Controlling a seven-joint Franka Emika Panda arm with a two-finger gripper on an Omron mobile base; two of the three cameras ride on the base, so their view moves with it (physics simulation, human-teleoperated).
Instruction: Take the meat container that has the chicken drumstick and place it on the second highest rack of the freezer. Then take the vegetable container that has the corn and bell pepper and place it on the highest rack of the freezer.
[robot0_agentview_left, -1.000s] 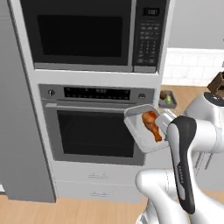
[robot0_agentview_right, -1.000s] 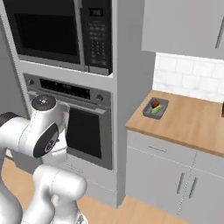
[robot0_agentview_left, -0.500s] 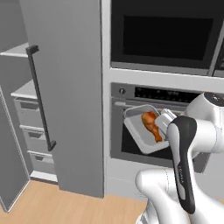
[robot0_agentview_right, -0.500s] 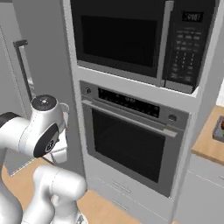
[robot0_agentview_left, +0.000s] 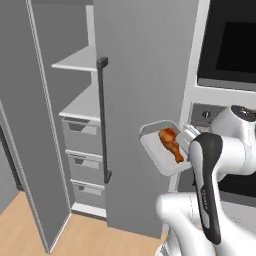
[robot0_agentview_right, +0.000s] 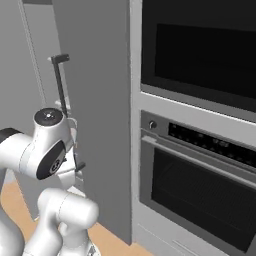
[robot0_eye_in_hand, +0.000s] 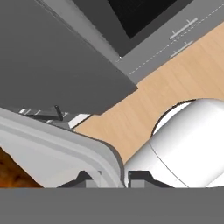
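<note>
A shallow grey meat container (robot0_agentview_left: 156, 152) hangs tilted in front of the freezer's closed door (robot0_agentview_left: 140, 90), with the orange-brown chicken drumstick (robot0_agentview_left: 171, 143) lying in it. My gripper (robot0_agentview_left: 188, 138) is shut on the container's right rim. In the hand view the rim (robot0_eye_in_hand: 65, 142) runs between the fingertips (robot0_eye_in_hand: 86, 177), and a bit of drumstick (robot0_eye_in_hand: 13, 175) shows at the lower left. Inside the freezer, to the left, are the highest rack (robot0_agentview_left: 75, 62) and the second shelf (robot0_agentview_left: 85, 102) below it. The vegetable container with the corn and bell pepper is out of view.
Three grey drawers (robot0_agentview_left: 82, 137) sit under the shelves. The door's dark bar handle (robot0_agentview_left: 102, 120) stands between the container and the shelves. Black-glass wall ovens (robot0_agentview_right: 200, 180) fill the right side. Wooden floor (robot0_agentview_left: 100, 240) lies below.
The base has driven left, so the view has shifted from the ovens and counter to the open freezer. The container has stayed in my gripper.
</note>
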